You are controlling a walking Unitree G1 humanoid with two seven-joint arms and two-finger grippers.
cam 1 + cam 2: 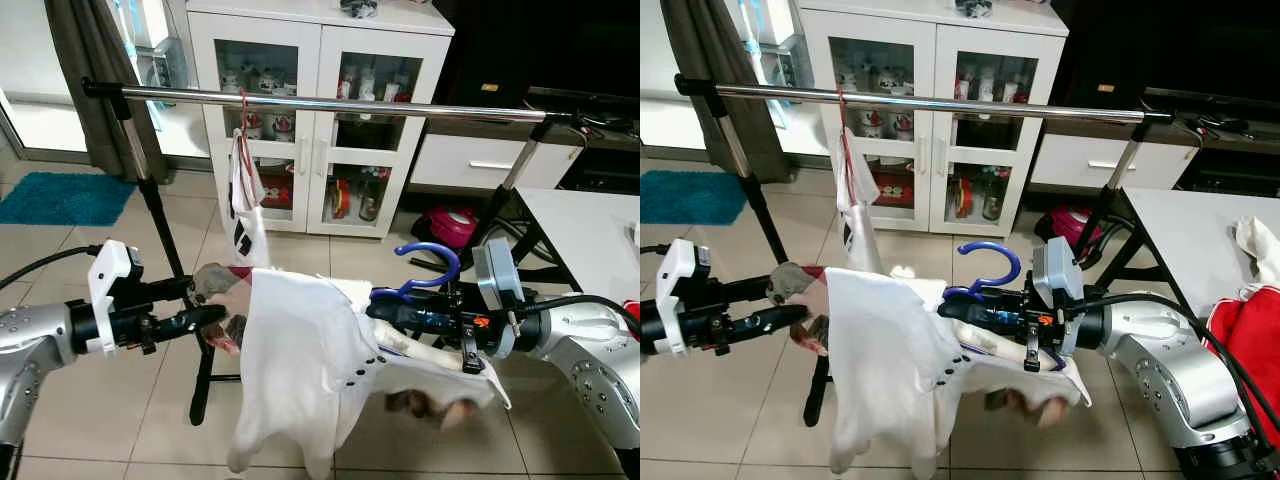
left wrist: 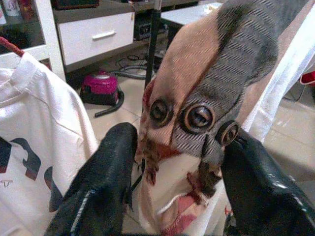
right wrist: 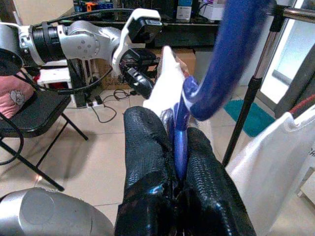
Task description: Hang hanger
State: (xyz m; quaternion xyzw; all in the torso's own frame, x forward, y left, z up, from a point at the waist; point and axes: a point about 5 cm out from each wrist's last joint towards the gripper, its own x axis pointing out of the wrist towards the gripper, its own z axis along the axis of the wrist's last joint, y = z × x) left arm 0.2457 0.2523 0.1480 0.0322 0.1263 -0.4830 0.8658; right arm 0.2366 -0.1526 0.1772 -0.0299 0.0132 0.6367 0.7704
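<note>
Left gripper (image 1: 205, 303) reaches in from the left, below the rail (image 1: 330, 103), fingers (image 2: 106, 182) spread on either side of a brown-grey patterned cuff (image 2: 197, 98) with three buttons; cannot tell if they actually pinch it. The cuff belongs to the white shirt (image 1: 300, 370), which drapes down between the two arms toward the tiled floor (image 1: 90, 400). Another white garment (image 1: 245, 195) hangs from a red hanger (image 1: 243, 110) hooked on the rail, left of centre, above the left gripper.

The rail runs horizontally across the view on black stand legs (image 1: 150, 200), in front of a white glass-door cabinet (image 1: 320, 120).

Blue hanger (image 1: 430, 265) sits inside the shirt, its hook sticking up free, well below the rail, not on it. Right gripper (image 1: 385, 305) is clenched on the blue hanger's neck; the wrist view shows both fingers (image 3: 142, 162) pressed tight against the blue stem.

Right side: pink vacuum (image 1: 452, 225) on the floor by the stand, white table (image 1: 590, 230) at the edge, red cloth (image 1: 1250, 340) on it.
</note>
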